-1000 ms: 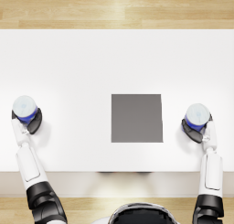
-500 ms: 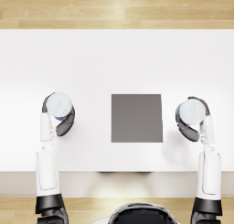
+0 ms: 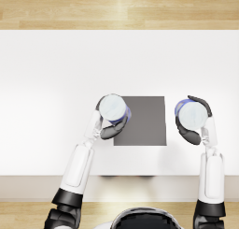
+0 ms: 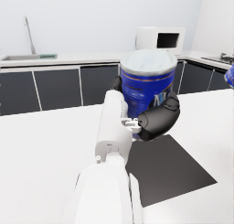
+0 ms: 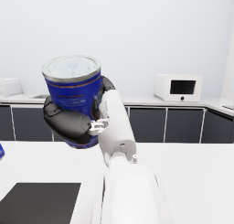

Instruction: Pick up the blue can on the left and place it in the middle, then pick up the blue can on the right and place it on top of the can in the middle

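Two blue cans with pale lids are both held up off the white table (image 3: 56, 83). My left hand (image 3: 112, 127) grips the left can (image 3: 113, 108) over the left edge of the dark grey mat (image 3: 142, 120); the left wrist view shows this can (image 4: 148, 83) upright in my left hand (image 4: 157, 120) above the mat (image 4: 169, 168). My right hand (image 3: 192, 130) holds the right can (image 3: 191, 115) just right of the mat. In the right wrist view that can (image 5: 74, 83) sits upright in my right hand (image 5: 73, 122), well above the table.
The mat (image 5: 39, 202) lies flat in the middle of the table with nothing on it. The table's front edge (image 3: 119, 175) runs close to my arms. Behind, the wrist views show dark kitchen cabinets (image 4: 55, 88) and a microwave (image 5: 178, 87).
Both hands have carried their cans inward toward the mat. The left can has travelled far to the right, from the table's left side to the mat's edge; the right can has shifted slightly left.
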You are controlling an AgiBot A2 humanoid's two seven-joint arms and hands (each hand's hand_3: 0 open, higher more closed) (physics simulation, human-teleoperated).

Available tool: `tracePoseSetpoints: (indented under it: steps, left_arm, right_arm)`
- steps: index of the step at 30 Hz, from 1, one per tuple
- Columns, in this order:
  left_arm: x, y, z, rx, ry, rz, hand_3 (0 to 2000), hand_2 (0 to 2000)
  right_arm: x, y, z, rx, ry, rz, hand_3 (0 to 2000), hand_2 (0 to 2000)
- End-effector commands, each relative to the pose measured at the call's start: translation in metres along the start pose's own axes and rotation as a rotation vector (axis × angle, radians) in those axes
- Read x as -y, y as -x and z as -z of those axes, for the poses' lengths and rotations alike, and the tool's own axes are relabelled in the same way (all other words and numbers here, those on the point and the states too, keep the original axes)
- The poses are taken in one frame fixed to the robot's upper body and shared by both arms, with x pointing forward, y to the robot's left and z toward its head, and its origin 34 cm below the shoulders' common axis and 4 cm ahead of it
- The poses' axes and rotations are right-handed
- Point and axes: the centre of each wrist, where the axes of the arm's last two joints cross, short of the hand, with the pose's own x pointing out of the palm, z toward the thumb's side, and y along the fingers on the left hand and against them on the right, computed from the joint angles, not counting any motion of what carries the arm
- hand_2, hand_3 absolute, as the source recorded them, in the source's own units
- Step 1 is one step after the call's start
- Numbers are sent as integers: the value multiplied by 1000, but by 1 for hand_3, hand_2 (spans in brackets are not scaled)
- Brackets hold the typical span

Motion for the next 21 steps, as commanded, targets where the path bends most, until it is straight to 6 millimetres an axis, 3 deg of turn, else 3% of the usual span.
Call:
tracePoseSetpoints:
  steps: [1,8,16,21]
  left_arm:
    - [-17,-22,3,0,21,68,1520,2000]
    - [-28,-40,29,8,126,103,1520,2000]
    - [-28,-51,50,16,198,111,1520,2000]
    - [-22,-55,74,26,27,114,1520,2000]
  right_arm:
    - [7,-3,-12,-4,46,-13,1520,2000]
    - [25,-20,-26,9,107,-70,1520,2000]
    - [30,-32,-25,26,109,-109,1520,2000]
    - [39,-43,-37,35,152,-140,1520,2000]
